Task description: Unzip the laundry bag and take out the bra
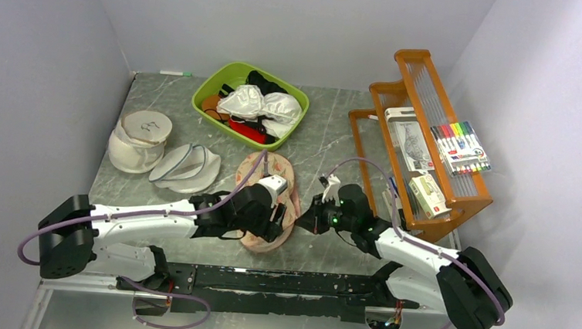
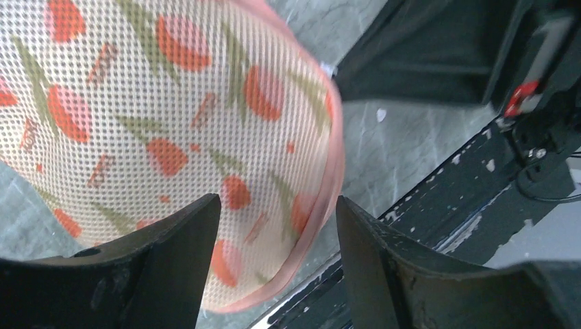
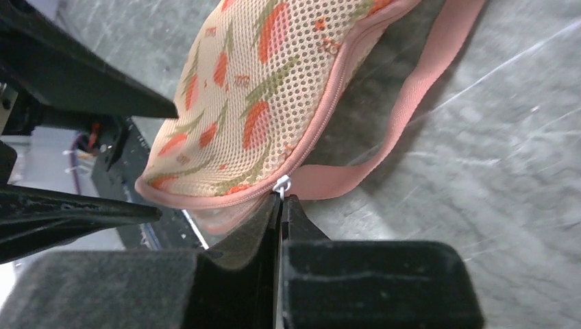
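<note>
The laundry bag (image 1: 275, 177), pale pink mesh with an orange-red floral print, lies flat in the middle of the table. My left gripper (image 2: 277, 219) is open, its two fingers either side of the bag's (image 2: 171, 123) near rounded end without pinching it. In the top view the left gripper (image 1: 274, 227) hovers over that near end. My right gripper (image 3: 281, 200) is shut on the small white zip pull (image 3: 281, 184) at the bag's (image 3: 260, 89) pink edge, and it (image 1: 307, 216) sits just right of the bag. The bra is hidden.
The bag's pink strap (image 3: 411, 103) trails across the marble. A green basket (image 1: 208, 89) holding white bras and dark garments stands behind. Round white mesh bags (image 1: 141, 140) lie at the left. An orange rack (image 1: 424, 205) with markers (image 1: 459, 148) stands at the right.
</note>
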You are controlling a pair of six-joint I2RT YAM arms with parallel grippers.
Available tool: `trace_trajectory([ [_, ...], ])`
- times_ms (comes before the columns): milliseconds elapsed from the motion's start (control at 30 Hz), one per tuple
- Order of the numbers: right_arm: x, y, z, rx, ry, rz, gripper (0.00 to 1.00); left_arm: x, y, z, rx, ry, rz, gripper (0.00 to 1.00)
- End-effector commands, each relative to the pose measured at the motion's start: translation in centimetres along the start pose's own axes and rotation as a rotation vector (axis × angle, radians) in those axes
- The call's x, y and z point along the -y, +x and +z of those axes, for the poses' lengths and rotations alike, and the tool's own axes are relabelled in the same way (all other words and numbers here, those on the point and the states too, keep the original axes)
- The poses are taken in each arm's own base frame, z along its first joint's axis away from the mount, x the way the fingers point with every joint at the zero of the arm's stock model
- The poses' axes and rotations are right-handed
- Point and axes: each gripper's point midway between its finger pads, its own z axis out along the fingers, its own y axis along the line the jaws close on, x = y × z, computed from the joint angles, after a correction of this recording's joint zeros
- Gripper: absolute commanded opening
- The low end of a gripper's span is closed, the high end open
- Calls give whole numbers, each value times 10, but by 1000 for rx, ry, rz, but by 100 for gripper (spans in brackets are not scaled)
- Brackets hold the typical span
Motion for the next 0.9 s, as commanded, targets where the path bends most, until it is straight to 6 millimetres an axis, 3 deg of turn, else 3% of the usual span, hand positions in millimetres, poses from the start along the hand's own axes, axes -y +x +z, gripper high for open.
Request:
trace_trajectory([
  [0,-34,0,-5,32,-181,88,0,22,-35,1,76,59,6,75],
  [100,-39,5,-6,43,-218,107,0,25,-39,6,74,54,22,73],
  [533,-49,17,5,16,-277,110,0,17,-3,22,-14,35,12,75],
  [767,-46,19,8,2,-241,101,0,-8,15,25,-54,-78,17,47],
  [800,-45,19,8,3,-238,97,0,-8,17,25,-57,-73,13,48],
  [867,-45,18,9,2,-235,96,0,-3,18,24,-55,-37,5,64],
])
